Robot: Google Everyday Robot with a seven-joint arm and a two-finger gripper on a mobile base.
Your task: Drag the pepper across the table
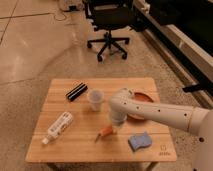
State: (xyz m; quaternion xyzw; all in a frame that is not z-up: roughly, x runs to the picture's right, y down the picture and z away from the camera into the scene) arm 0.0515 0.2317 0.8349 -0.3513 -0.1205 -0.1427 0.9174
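Observation:
The pepper [104, 132], small, slender and orange-red, lies on the light wooden table [75, 147] a little in front of the table's middle. My gripper [114, 127] points down at the end of the white arm that reaches in from the right. It is right over the pepper's right end and hides that end. The pepper's thin tip points left and toward the front edge.
A clear plastic cup [95, 99] stands just behind the gripper. An orange-red bowl [142, 102] sits partly behind the arm. Also on the table are a black bar [76, 91], a white bottle on its side [58, 126] and a blue sponge [139, 141]. An office chair [111, 27] stands beyond.

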